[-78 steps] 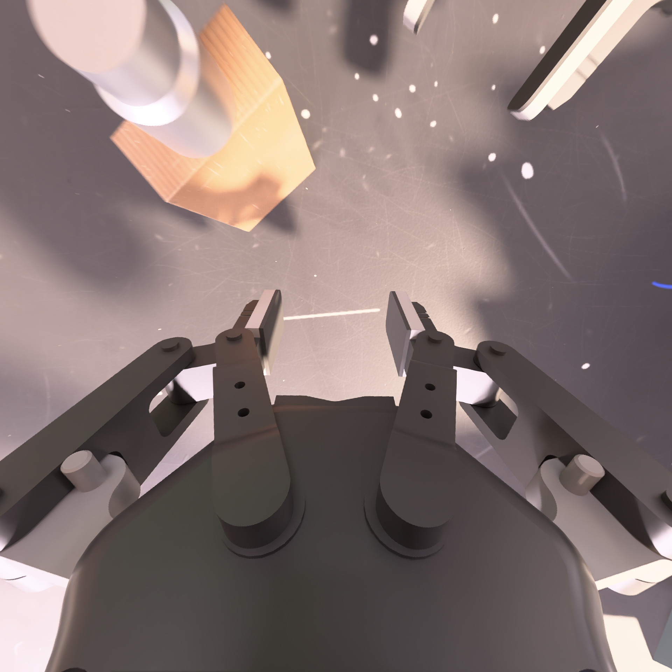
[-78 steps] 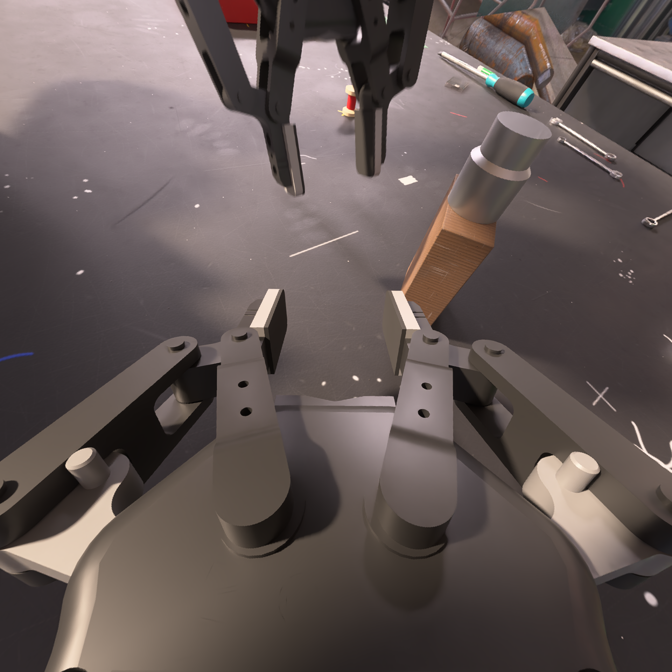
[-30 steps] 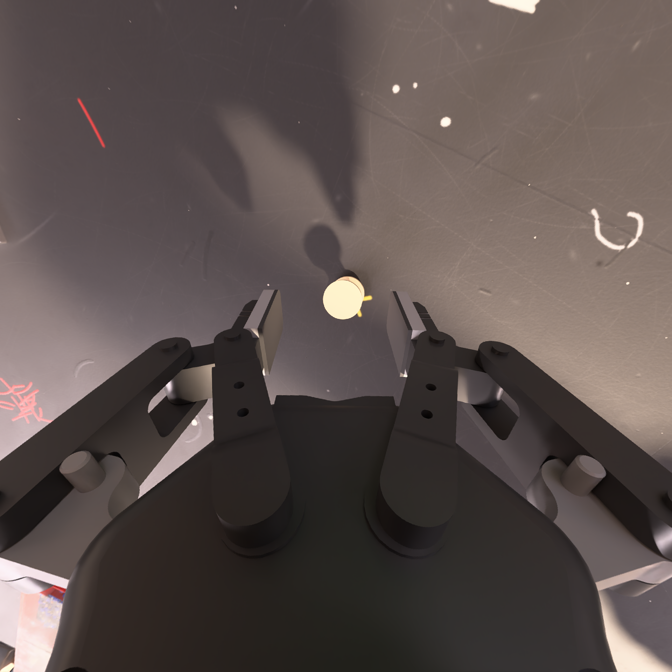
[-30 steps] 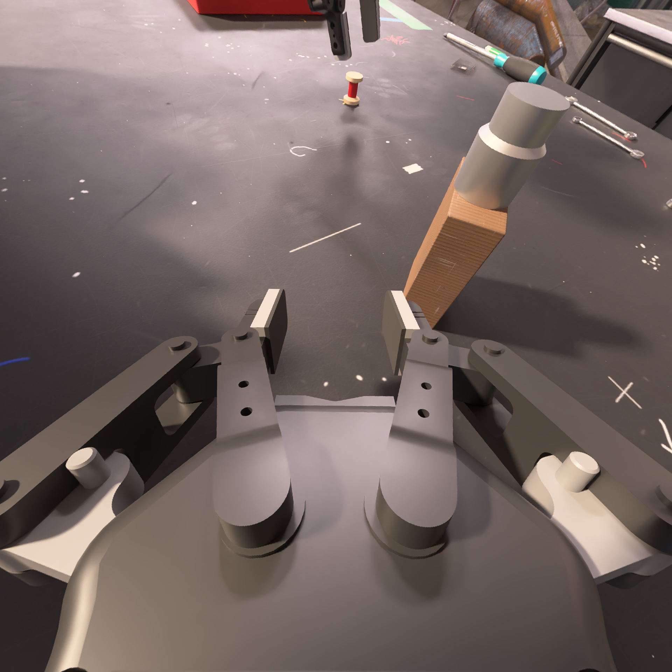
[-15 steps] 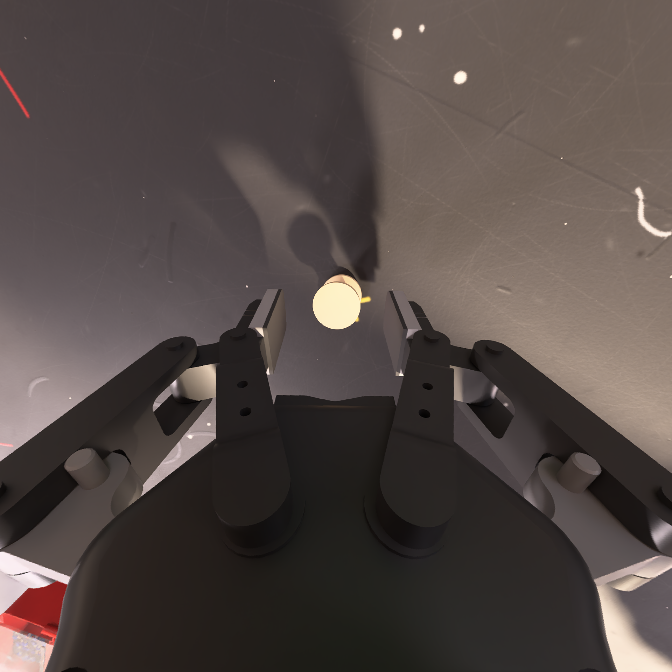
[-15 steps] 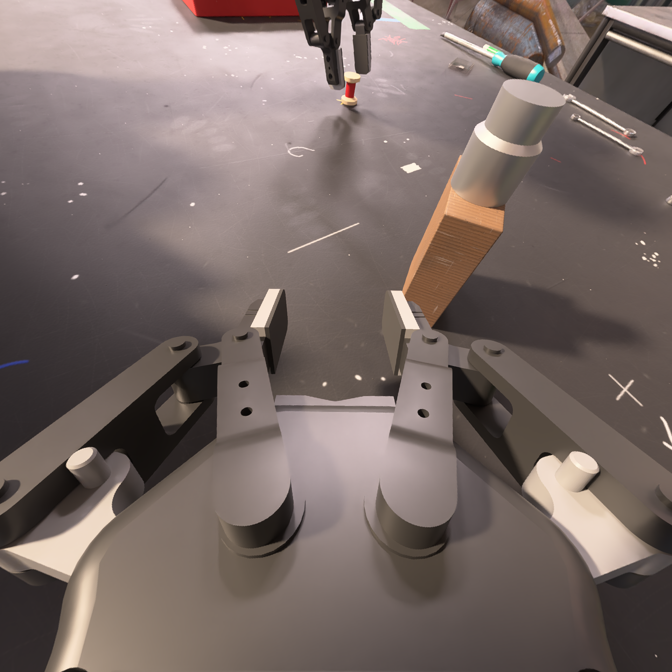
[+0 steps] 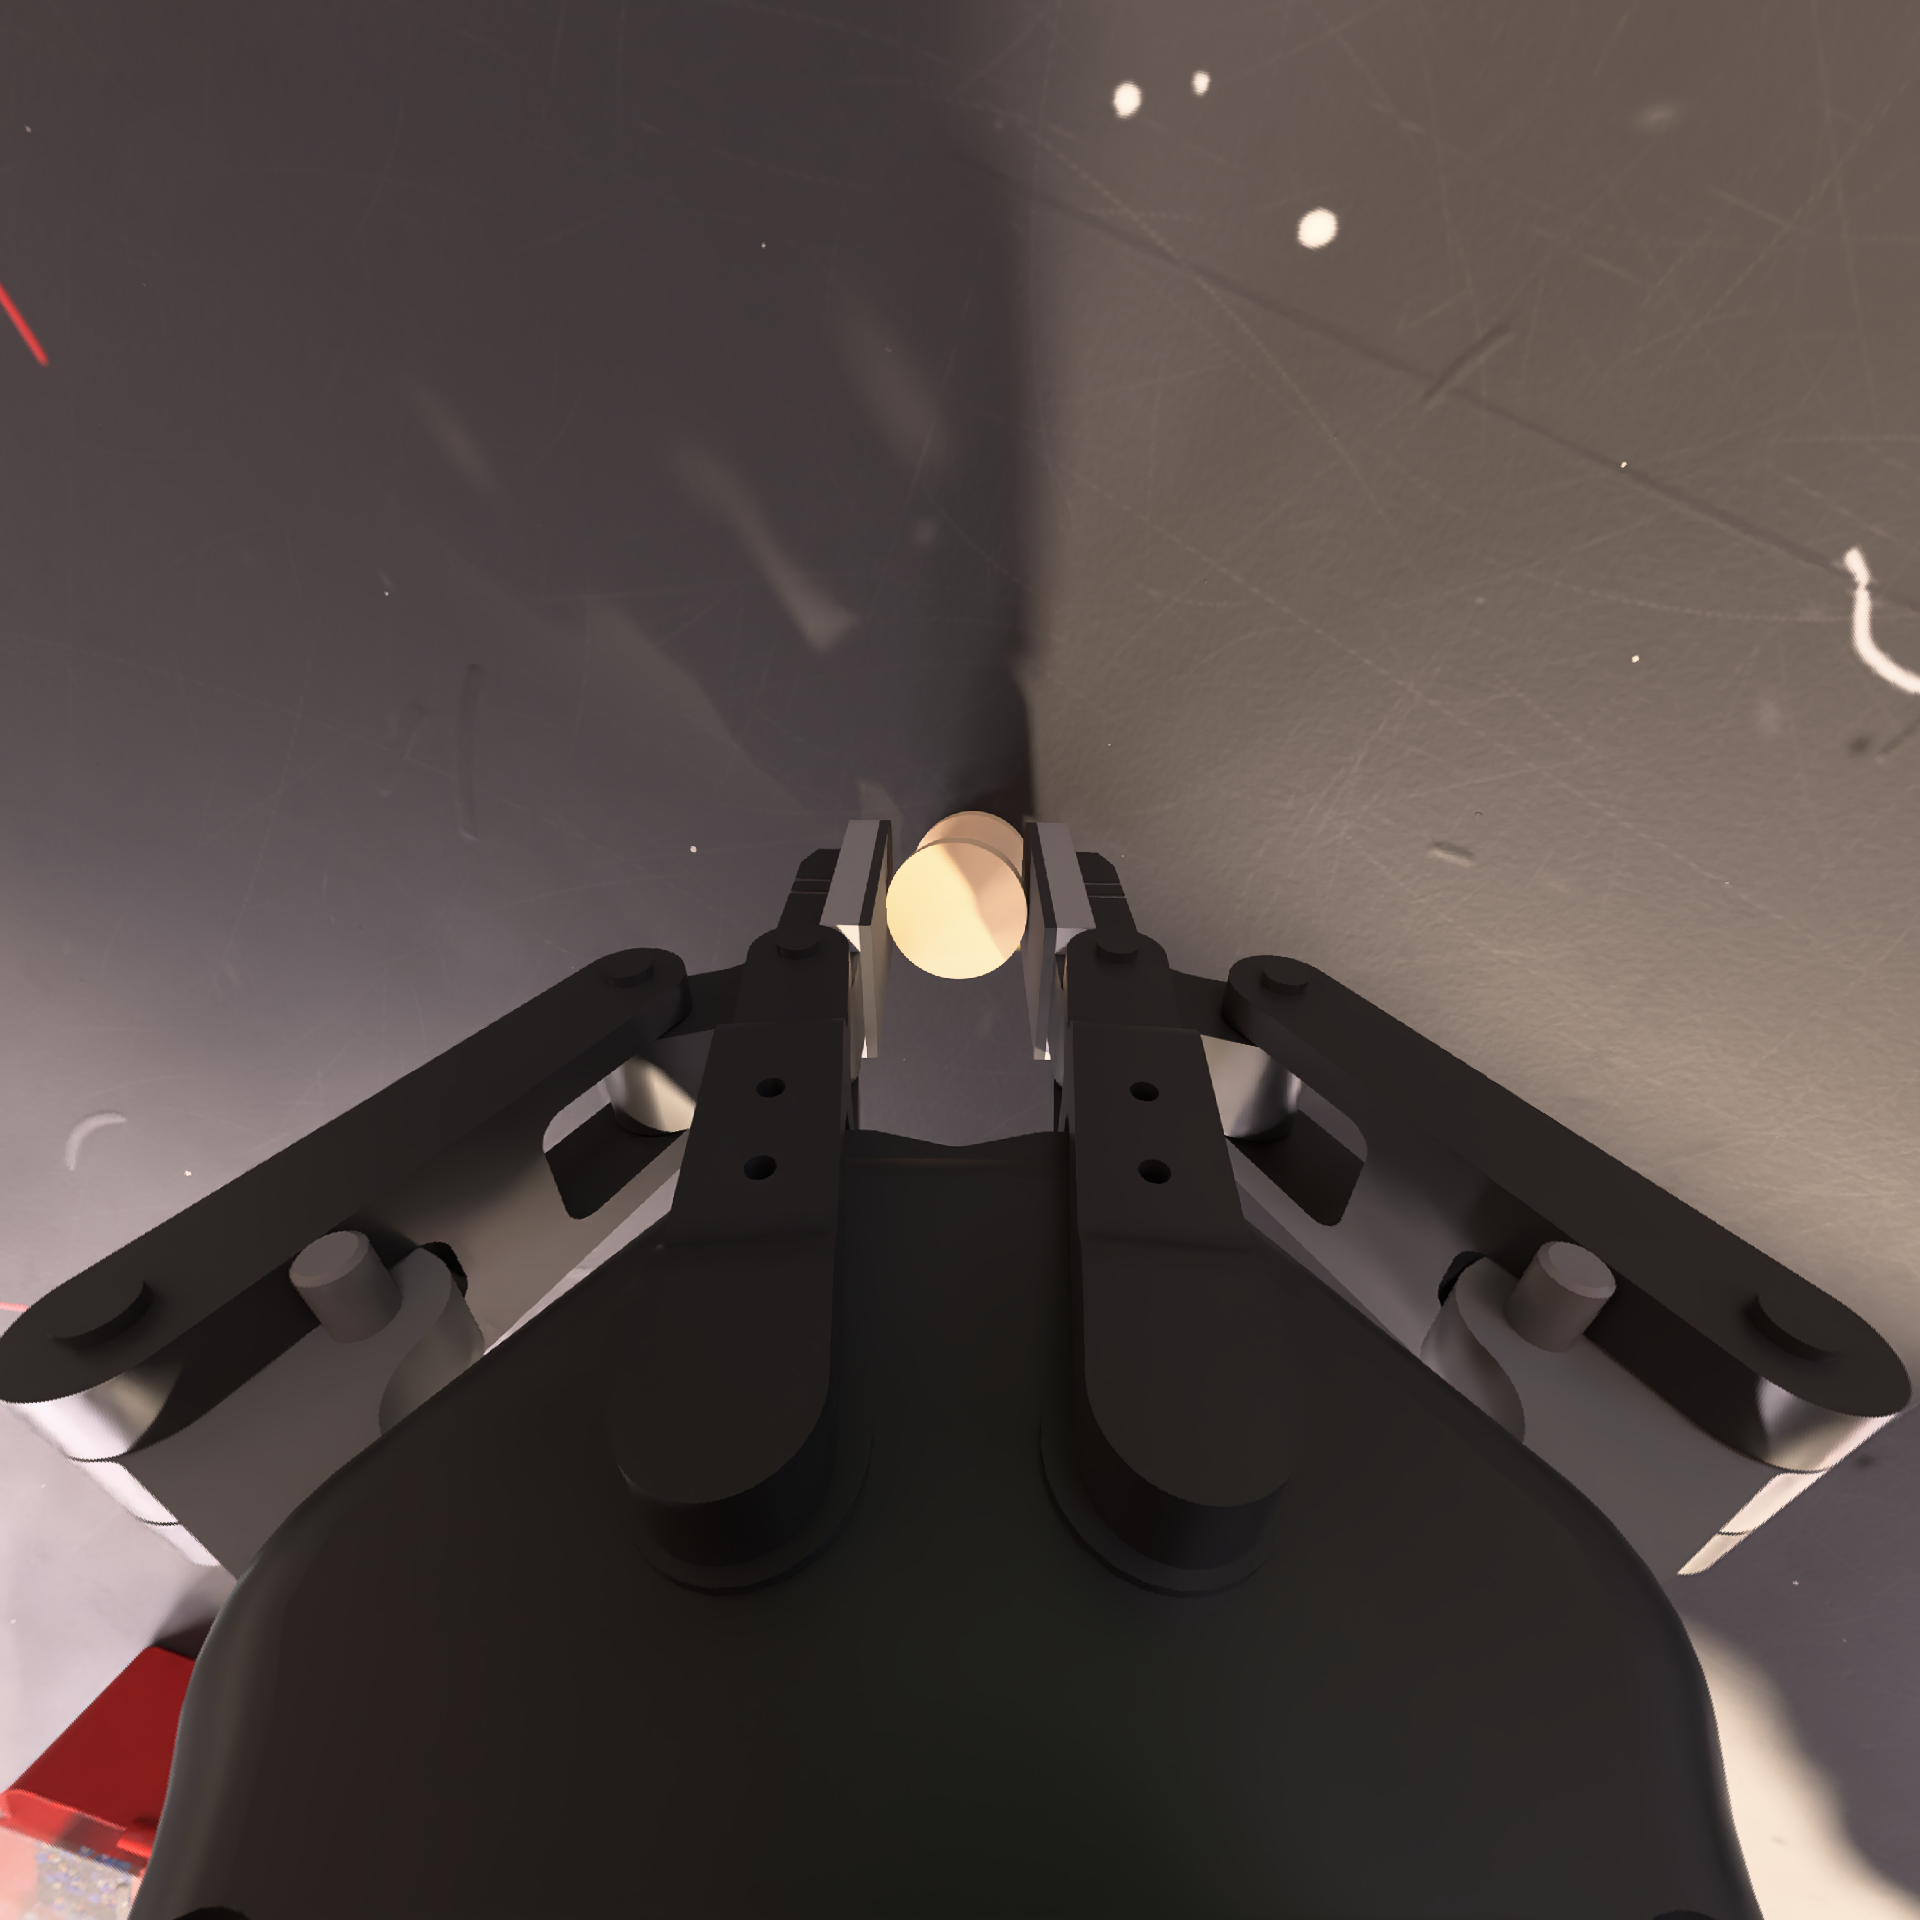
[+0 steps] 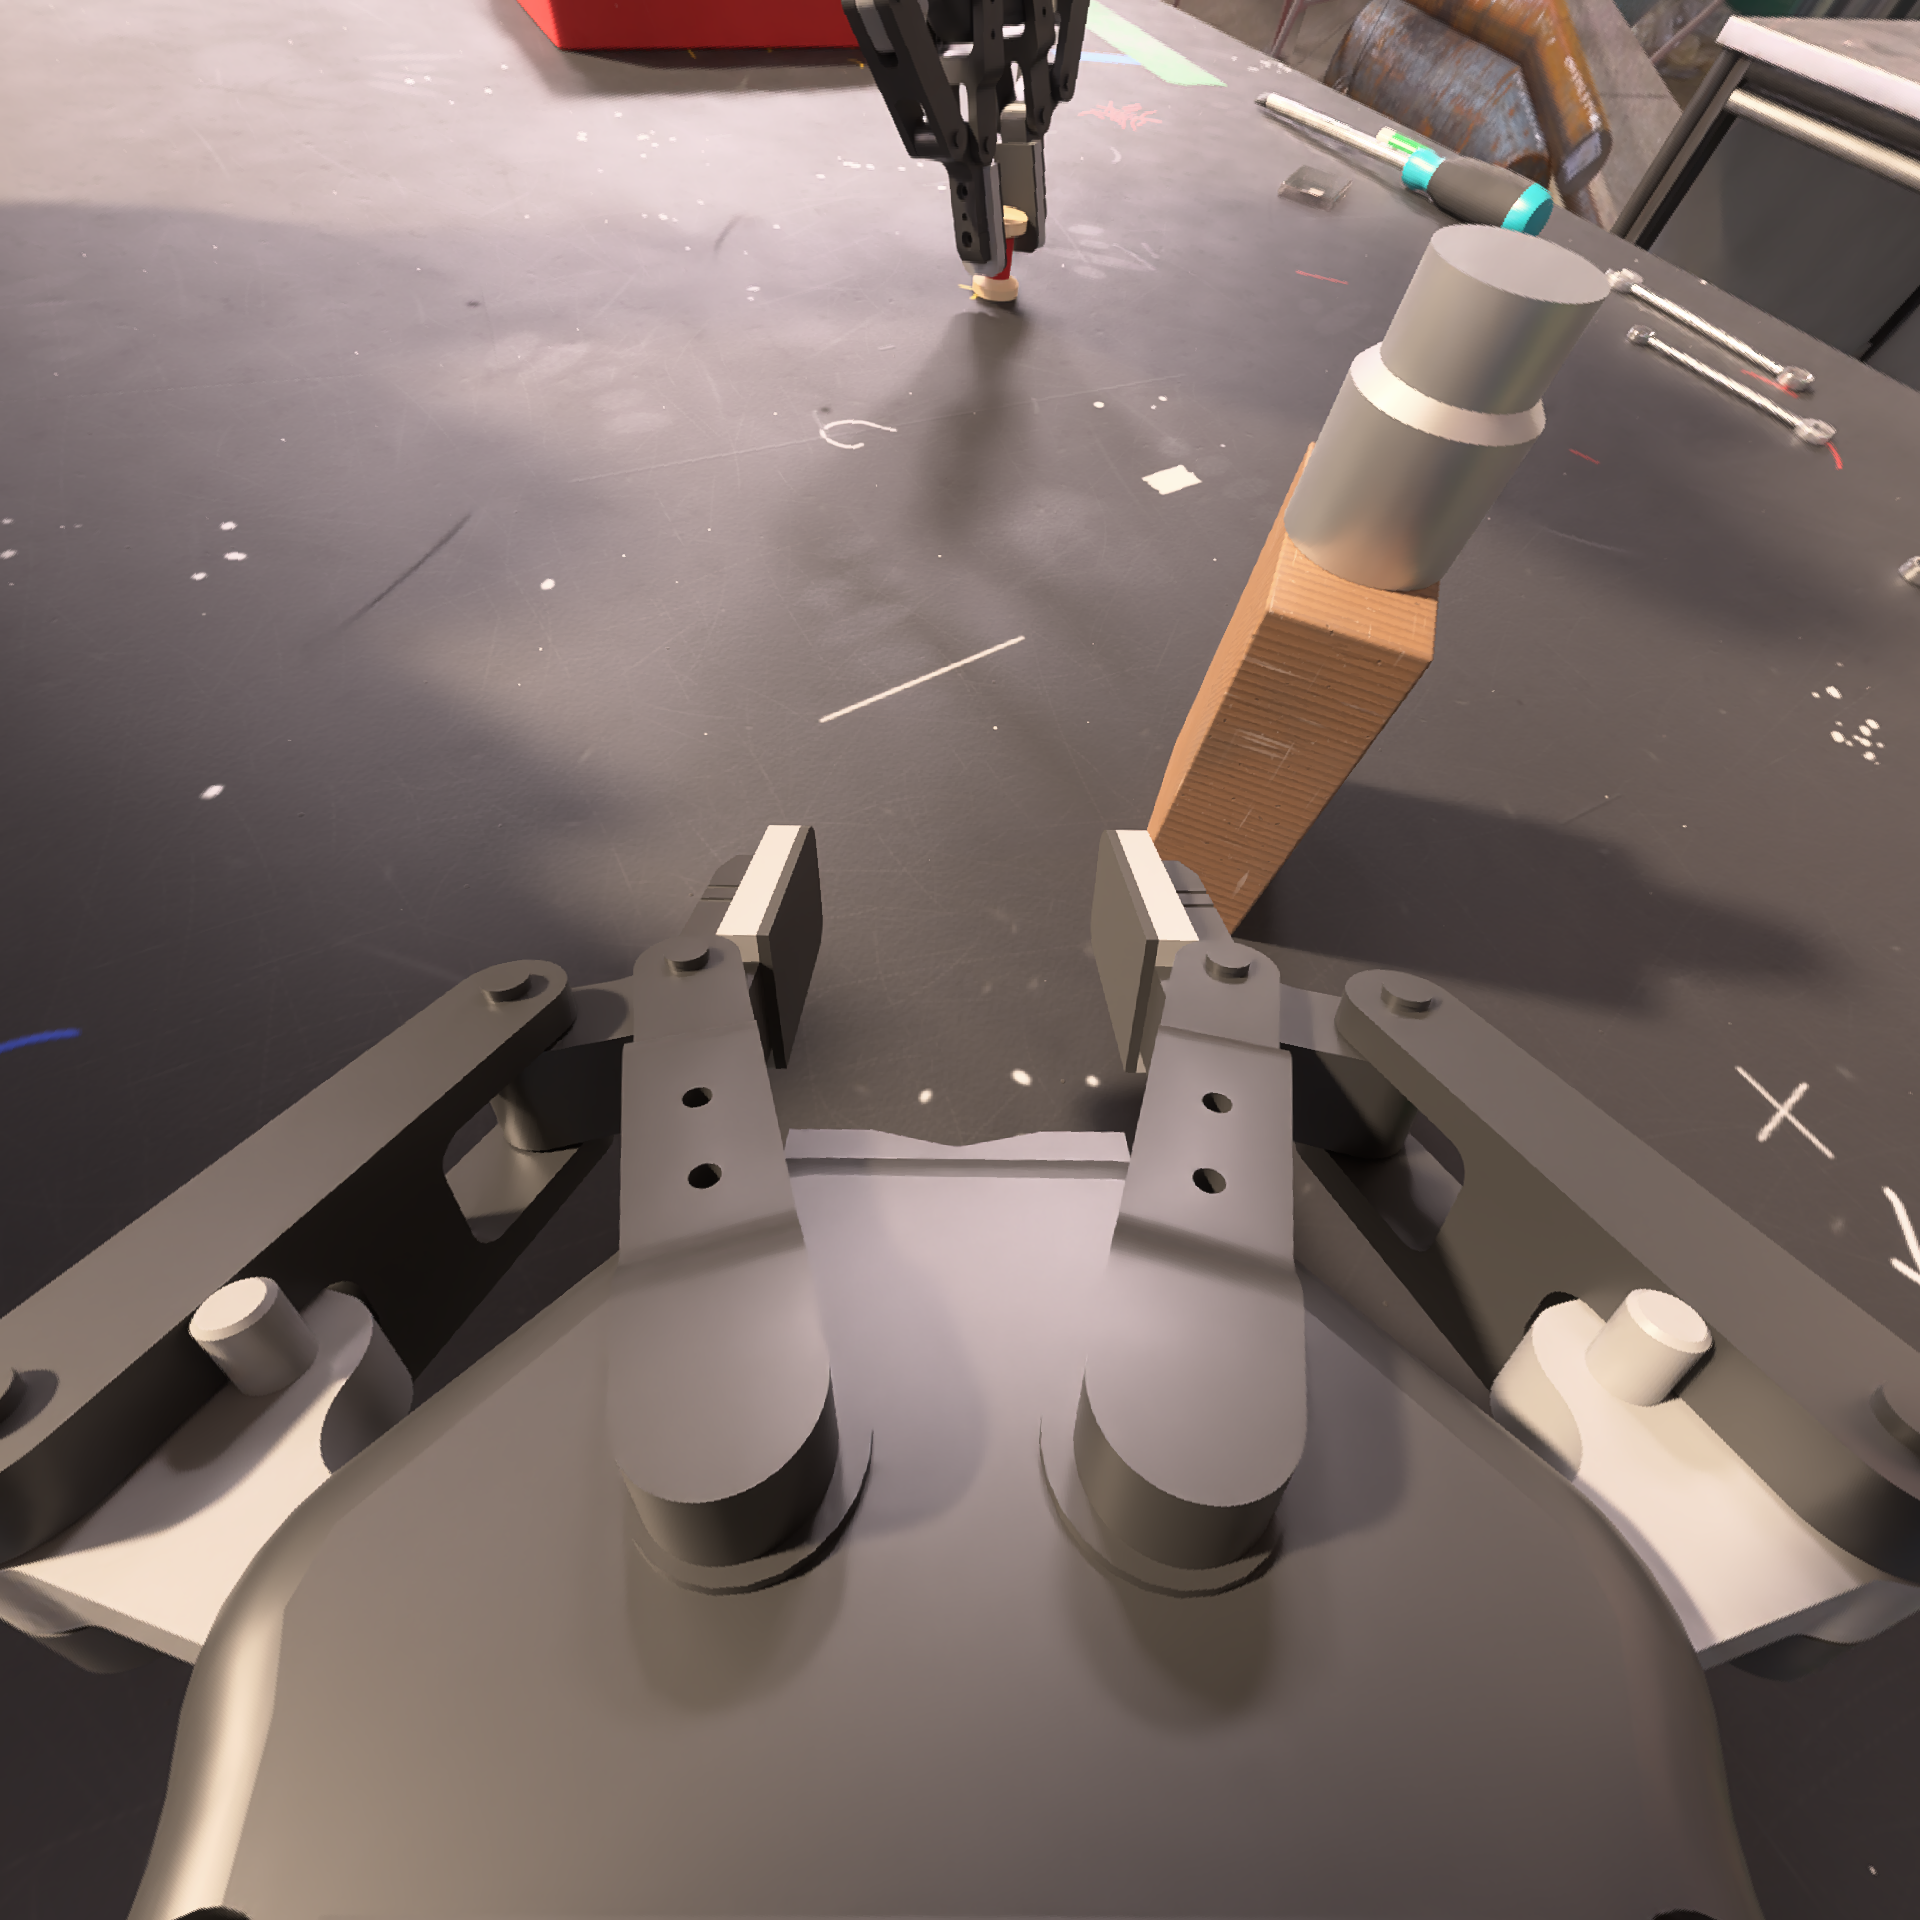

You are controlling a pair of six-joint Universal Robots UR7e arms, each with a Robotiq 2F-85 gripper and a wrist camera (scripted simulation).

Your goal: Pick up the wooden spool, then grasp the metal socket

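The wooden spool (image 7: pixel 956 909), pale wood with red thread, stands upright on the dark table. My left gripper (image 7: pixel 958 883) is shut on the spool, seen end-on from above; in the right wrist view the spool (image 8: pixel 1004 278) still rests on the table between the left gripper's (image 8: pixel 997 223) fingers at the far top centre. The metal socket (image 8: pixel 1439 416), a stepped grey cylinder, stands on a brown wooden block (image 8: pixel 1304 727) right of centre. My right gripper (image 8: pixel 951 914) is open and empty, low over the table, with its right finger just in front of the block's base.
A red box (image 8: pixel 686 21) sits at the far edge, also at the lower left of the left wrist view (image 7: pixel 73 1808). A teal-handled screwdriver (image 8: pixel 1444 171) and two wrenches (image 8: pixel 1725 358) lie at the far right. A rusty drum (image 8: pixel 1475 62) stands behind them.
My left gripper came down over the spool and closed its fingers on it. The right gripper has stayed open and almost still beside the block.
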